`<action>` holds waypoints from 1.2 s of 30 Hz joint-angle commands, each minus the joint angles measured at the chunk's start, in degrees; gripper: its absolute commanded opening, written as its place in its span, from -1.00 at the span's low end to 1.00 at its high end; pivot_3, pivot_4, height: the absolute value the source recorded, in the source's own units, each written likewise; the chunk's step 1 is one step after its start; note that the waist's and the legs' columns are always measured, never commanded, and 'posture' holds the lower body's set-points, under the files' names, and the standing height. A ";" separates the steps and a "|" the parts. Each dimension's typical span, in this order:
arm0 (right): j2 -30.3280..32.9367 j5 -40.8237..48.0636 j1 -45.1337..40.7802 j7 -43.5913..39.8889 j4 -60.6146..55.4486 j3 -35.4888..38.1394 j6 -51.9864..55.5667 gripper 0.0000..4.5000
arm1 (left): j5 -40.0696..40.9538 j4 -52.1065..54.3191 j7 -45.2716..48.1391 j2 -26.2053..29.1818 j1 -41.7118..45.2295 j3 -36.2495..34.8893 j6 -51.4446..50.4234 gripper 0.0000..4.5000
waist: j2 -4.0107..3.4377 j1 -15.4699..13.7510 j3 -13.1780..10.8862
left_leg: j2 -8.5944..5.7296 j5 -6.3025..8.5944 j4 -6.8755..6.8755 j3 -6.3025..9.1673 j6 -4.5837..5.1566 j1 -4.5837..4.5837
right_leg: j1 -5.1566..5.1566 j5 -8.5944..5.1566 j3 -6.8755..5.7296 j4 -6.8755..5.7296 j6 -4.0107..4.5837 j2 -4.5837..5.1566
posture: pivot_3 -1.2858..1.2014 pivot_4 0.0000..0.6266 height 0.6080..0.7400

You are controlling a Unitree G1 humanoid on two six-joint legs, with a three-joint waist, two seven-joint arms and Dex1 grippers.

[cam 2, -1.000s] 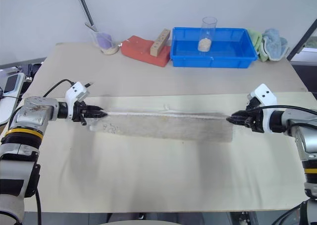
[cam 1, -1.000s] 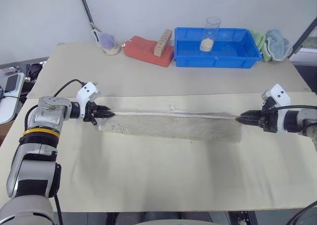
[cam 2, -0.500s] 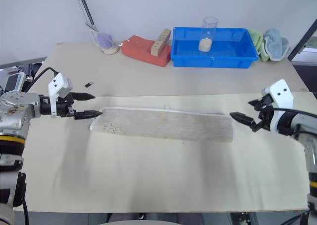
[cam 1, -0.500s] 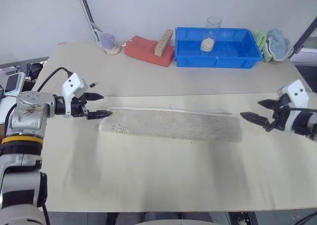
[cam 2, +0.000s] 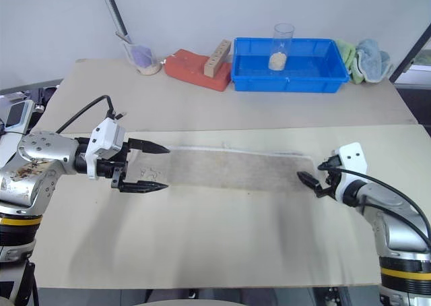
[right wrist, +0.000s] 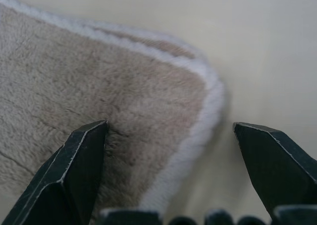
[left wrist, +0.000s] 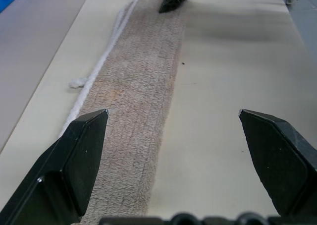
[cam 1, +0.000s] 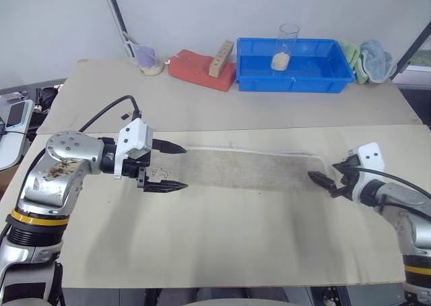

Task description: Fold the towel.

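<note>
**Listener:** Start at the claws. What are they doing?

**Operator:** I see my left gripper (cam 1: 167, 166) with its two black fingers spread wide, holding nothing. It hovers over the left end of the towel (cam 1: 252, 169), pointing along the cloth toward the other arm; one finger is above the far edge, the other just past the near edge. My right gripper (cam 1: 326, 176) is also spread apart and empty, sitting low at the towel's right end. In its wrist view the rounded corner of the cloth lies between the two fingertips; I cannot tell whether they touch it.

**Listener:** And the towel itself?

**Operator:** It lies flat as a long, narrow beige-grey strip across the middle of the table (cam 1: 222, 245), running left to right between my two arms. White stitched edging runs along the far edge, with a small loose loop of it partway along. A small dark print shows near the left end, between the left fingers.

**Listener:** What is farther out?

**Operator:** At the back of the table I see a blue bin (cam 1: 294, 66) with a clear cup (cam 1: 285, 46) standing in it. Left of the bin sits a red block (cam 1: 197, 69) with a wooden piece (cam 1: 221, 57) lying on it, then a small clear cup (cam 1: 148, 58). Right of the bin, green and light-blue cloths (cam 1: 369, 58) are bunched together.
</note>
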State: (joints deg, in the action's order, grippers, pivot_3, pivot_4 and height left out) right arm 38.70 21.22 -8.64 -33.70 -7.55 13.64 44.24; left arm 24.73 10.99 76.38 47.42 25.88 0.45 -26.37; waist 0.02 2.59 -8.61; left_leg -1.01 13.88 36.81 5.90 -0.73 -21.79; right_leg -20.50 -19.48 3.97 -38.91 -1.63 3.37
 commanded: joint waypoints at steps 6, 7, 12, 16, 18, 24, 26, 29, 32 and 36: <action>-2.20 0.22 -2.07 3.68 0.81 -0.33 3.23 0.16 | -1.89 0.46 -3.59 0.67 -1.43 -0.62 2.90 1.00 | 0.01 -0.02 -0.01 | 0.01 0.00 -0.03 0.01 0.00 0.15 | 0.12 0.00 0.00 0.03 0.00 -0.01 | 0.03 -0.52 1.00; -2.46 0.58 -2.03 3.87 0.75 -0.12 3.63 0.01 | -1.94 0.48 -3.63 0.73 -1.61 -0.69 3.14 1.00 | 0.01 -0.04 0.00 | 0.02 0.00 -0.03 0.02 0.00 0.14 | 0.12 0.00 -0.01 0.03 0.00 -0.01 | 0.03 -0.52 1.00; -2.69 1.54 -2.45 3.87 0.61 1.30 3.66 -0.77 | -1.81 0.90 -4.05 1.62 -2.86 -1.77 3.63 1.00 | 0.01 0.00 -0.01 | 0.02 0.00 -0.04 0.01 0.00 0.15 | 0.15 0.00 0.00 0.05 0.00 -0.01 | 0.03 -0.52 1.00; -2.37 5.29 -5.28 4.10 -2.81 2.98 7.97 -1.00 | -2.40 0.10 -5.00 2.45 -3.82 -2.97 4.51 1.00 | 0.01 0.01 -0.01 | 0.02 0.00 -0.05 0.03 0.00 0.15 | 0.14 0.00 0.00 0.05 0.00 0.00 | 0.03 -0.52 1.00; -3.21 8.99 -7.60 4.98 -6.01 4.37 12.85 -1.00 | -2.62 -0.27 -5.40 2.93 -4.44 -3.56 4.86 1.00 | 0.00 0.04 -0.01 | 0.02 0.01 -0.06 0.03 0.00 0.15 | 0.12 0.00 0.01 0.05 0.00 0.00 | 0.03 -0.52 1.00; -11.67 18.85 -14.10 11.36 -16.49 4.45 27.01 -1.00 | -2.26 -0.51 -5.97 4.02 -5.70 -4.45 5.76 1.00 | 0.00 -0.04 -0.01 | 0.05 0.01 -0.16 0.17 0.00 0.15 | 0.10 0.00 -0.01 0.06 0.00 -0.02 | 0.03 -0.52 1.00; -15.93 19.24 -16.06 14.20 -17.48 2.54 28.41 -1.00 | -2.06 -0.36 -6.14 4.06 -5.77 -4.54 5.71 1.00 | 0.00 -0.07 -0.01 | 0.04 0.00 -0.16 0.21 0.00 0.14 | 0.09 0.00 -0.02 0.06 0.00 -0.02 | 0.03 -0.52 1.00; -21.54 16.98 -17.97 17.66 -15.61 -1.98 27.06 -1.00 | -1.85 0.09 -6.45 3.94 -5.95 -4.56 5.53 1.00 | 0.00 -0.12 -0.01 | 0.00 0.00 -0.16 0.27 0.00 0.13 | 0.04 0.00 -0.01 0.05 0.00 0.02 | 0.03 -0.52 1.00; -25.87 14.24 -19.36 19.97 -12.36 -6.14 24.43 -1.00 | -1.53 0.85 -6.93 3.78 -6.39 -4.69 5.15 1.00 | 0.00 0.00 -0.01 | 0.01 0.00 -0.18 0.29 0.00 0.13 | -0.05 0.00 0.00 0.01 0.00 0.02 | 0.03 -0.52 1.00; -30.05 10.93 -20.70 22.18 -8.23 -10.19 21.32 -1.00 | 0.40 2.91 -6.60 4.17 -7.88 -5.37 3.49 1.00 | -0.01 0.16 -0.01 | 0.01 0.00 -0.19 0.30 -0.01 0.09 | -0.21 0.00 0.01 -0.07 0.00 0.03 | 0.03 -0.52 1.00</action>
State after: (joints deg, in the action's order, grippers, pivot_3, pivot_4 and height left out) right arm 9.31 33.24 -27.97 -12.31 -15.69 4.29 68.05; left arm 23.04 11.43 69.65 50.65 18.12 -3.08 -22.22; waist 0.01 2.75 -8.62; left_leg -0.99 13.88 36.62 6.21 -0.74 -21.70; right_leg -20.75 -19.48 3.97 -39.01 -1.63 3.40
